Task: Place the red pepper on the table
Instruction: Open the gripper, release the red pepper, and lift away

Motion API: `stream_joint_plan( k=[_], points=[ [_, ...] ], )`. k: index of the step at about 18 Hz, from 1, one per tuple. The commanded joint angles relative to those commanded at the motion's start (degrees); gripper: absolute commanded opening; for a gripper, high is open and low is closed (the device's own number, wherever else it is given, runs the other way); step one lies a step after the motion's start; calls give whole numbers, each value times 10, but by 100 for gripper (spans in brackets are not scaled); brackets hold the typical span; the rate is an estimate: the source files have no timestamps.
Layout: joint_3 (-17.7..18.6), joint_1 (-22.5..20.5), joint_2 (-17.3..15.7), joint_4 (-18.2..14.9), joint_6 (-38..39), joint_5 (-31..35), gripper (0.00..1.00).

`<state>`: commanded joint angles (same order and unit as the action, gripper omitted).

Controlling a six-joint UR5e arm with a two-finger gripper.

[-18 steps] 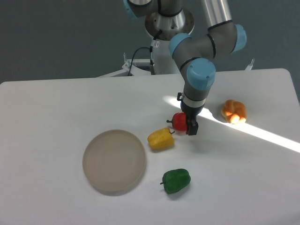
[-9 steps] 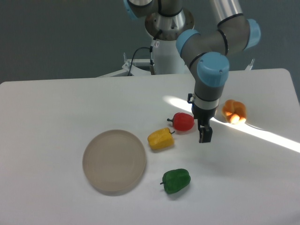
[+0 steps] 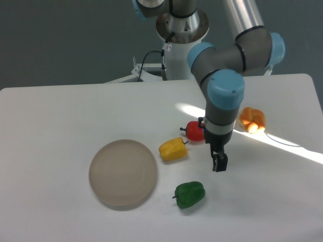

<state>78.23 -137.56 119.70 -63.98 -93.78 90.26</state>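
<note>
Small glossy red pepper [image 3: 194,130] lies on the white tabletop [image 3: 60,116], apparently placed; gripper [image 3: 219,163] hangs nearer, finger state unclear.

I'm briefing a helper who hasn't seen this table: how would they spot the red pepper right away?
Start at the round beige plate on the white table, then go right past the yellow pepper. The red pepper lies just beyond it, partly behind the arm's wrist. It is the only red one, and smaller than the yellow pepper and the green pepper.

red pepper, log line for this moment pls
red pepper: lying on table, released | hand: empty, clear of pepper, nearer camera | yellow pepper: beside red
</note>
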Motion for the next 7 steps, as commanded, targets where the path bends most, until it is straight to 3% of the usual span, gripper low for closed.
stream_joint_plan(
  k=[7],
  points=[
    [-14, 16, 15, 2, 19, 2, 100]
  ],
)
